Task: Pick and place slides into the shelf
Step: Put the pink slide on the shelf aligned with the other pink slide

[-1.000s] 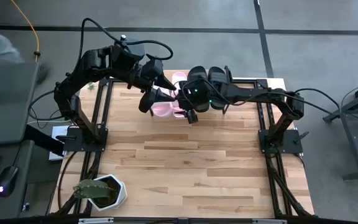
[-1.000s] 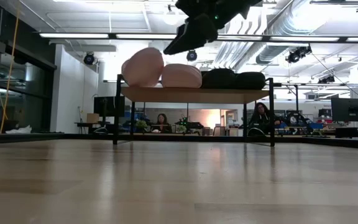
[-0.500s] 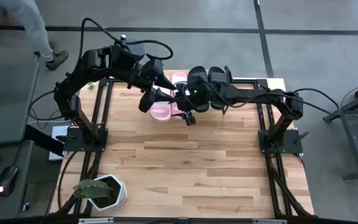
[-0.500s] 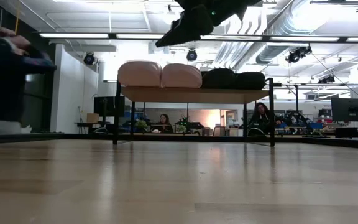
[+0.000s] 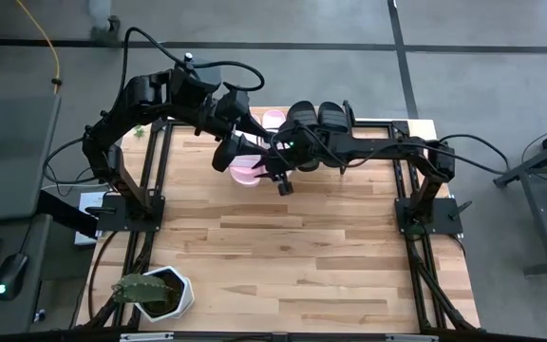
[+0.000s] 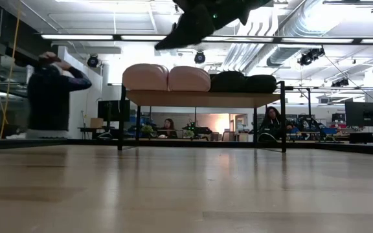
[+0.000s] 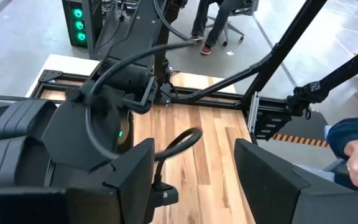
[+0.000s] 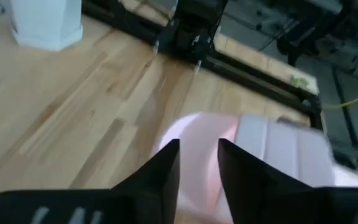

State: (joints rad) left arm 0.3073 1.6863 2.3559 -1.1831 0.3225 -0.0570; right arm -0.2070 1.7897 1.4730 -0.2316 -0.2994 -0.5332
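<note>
All four slides sit in a row on the shelf (image 6: 203, 98) at the far edge of the desk (image 5: 283, 256): two pale pink slides (image 6: 167, 78) on one half, two black slides (image 6: 241, 83) beside them. My right hand (image 5: 282, 182) hangs just above the near edge of the pink pair, fingers drawn narrow with nothing between them. I judge the placing done, so the thing now is to lift straight up and clear (no brushing the straps). My left hand (image 5: 224, 152) waits beside it, half open, empty.
</note>
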